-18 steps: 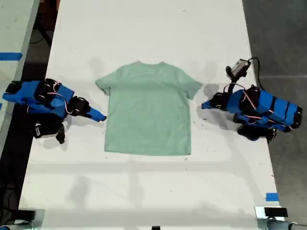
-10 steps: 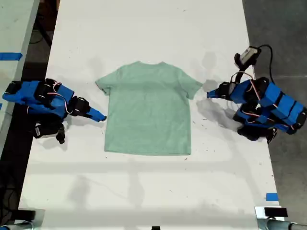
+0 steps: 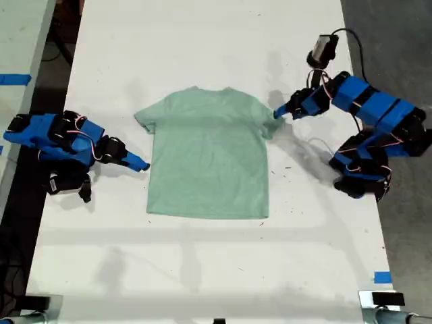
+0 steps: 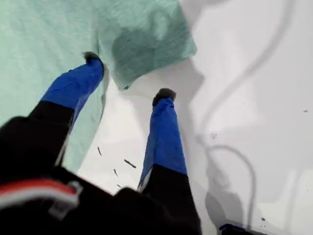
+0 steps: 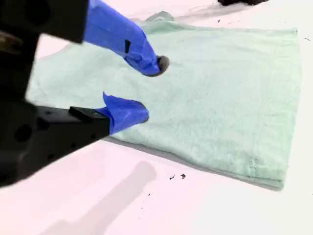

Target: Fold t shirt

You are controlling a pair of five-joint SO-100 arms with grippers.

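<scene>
White table [image 3: 202, 40] holds t shirt [image 3: 209, 155] (hem cut off, first wrist view); both grippers' jaws open.

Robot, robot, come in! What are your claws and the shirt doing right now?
My first gripper open, straddling a sleeve edge. My second gripper open beside the other side. T shirt flat, unfolded on the table. Nothing in the way.

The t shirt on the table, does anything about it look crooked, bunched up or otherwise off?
Nothing stands out. The t shirt lies flat and spread on the white table, sleeves out. My first end effector is at one sleeve edge, open. Small dark specks dot the table nearby.
</scene>
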